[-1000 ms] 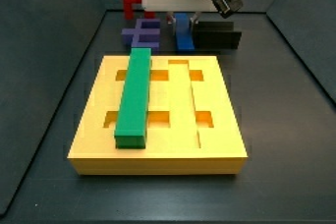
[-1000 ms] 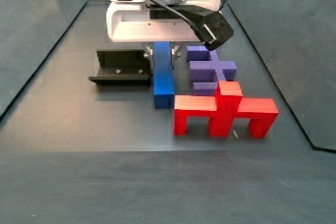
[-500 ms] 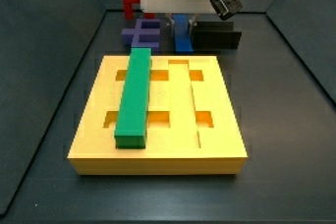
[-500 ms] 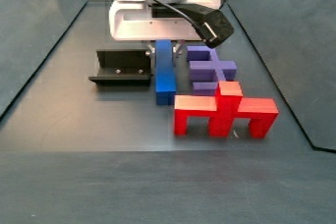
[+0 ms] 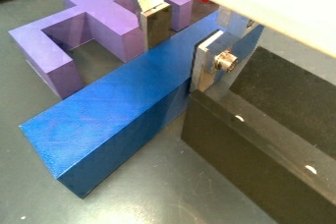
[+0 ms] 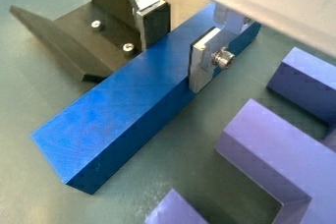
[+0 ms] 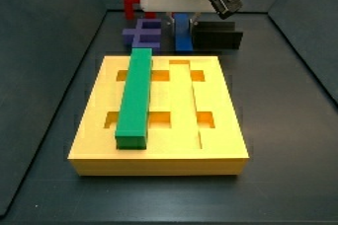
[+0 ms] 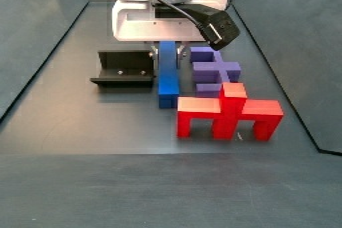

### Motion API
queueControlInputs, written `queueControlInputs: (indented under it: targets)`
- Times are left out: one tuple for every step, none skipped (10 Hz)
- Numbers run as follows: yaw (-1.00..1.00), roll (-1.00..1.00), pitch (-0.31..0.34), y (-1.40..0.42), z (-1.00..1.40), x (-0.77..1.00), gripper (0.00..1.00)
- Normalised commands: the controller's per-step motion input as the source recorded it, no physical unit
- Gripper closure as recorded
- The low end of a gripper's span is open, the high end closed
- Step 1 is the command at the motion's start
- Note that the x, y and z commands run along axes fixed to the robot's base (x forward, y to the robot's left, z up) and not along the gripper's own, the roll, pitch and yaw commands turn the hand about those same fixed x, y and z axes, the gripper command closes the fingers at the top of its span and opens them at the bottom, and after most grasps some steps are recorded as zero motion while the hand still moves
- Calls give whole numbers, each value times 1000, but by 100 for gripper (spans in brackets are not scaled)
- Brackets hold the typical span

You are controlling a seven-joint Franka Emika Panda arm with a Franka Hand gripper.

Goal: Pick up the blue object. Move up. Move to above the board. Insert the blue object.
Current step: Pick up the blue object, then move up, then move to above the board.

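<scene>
In a wrist view, you are looking at the gripper (image 5: 180, 33) straddling the blue object (image 5: 125, 105), one silver finger (image 5: 211, 59) pressing flat on one long side and the other finger down on the opposite side, so the jaws are narrowed to the bar's width and seem to be clamping it; the bar is lying on the floor between the purple block (image 5: 82, 33) and the fixture (image 5: 269, 130). In the other wrist picture, the gripper (image 6: 179, 33) is sitting near the middle of the blue object (image 6: 148, 101), with the fixture (image 6: 77, 33) just beside the bar, probably there to keep it square for the grasp. In a side view, the gripper (image 7: 184, 20) is working beyond the board (image 7: 165, 114), whose green bar (image 7: 136, 93) is filling one groove while the neighbouring groove is lying free, likely for the blue object (image 7: 187, 37). In the remaining side picture, the gripper (image 8: 168, 44) is low over the blue object (image 8: 166, 72), which is resting beside the red block (image 8: 229, 115), not yet lifted.
</scene>
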Motion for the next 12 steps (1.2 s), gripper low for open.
queueControlInputs:
  targets:
    - [0, 0, 0, 0, 0, 0, 100]
    - [0, 0, 0, 0, 0, 0, 100]
    - [0, 0, 0, 0, 0, 0, 100]
    - [0, 0, 0, 0, 833, 0, 100]
    - [34, 7, 1, 53, 823, 15, 100]
    - [30, 10, 47, 50, 653, -33, 100]
    - [15, 23, 35, 19, 276, 16, 100]
    - [0, 0, 0, 0, 1400, 0, 100]
    - [-7, -1, 20, -3, 1400, -16, 100]
    - [-6, 14, 27, -1, 1400, -40, 100]
    - [1, 26, 4, -4, 1400, -8, 100]
    - [5, 21, 38, -2, 1400, 6, 100]
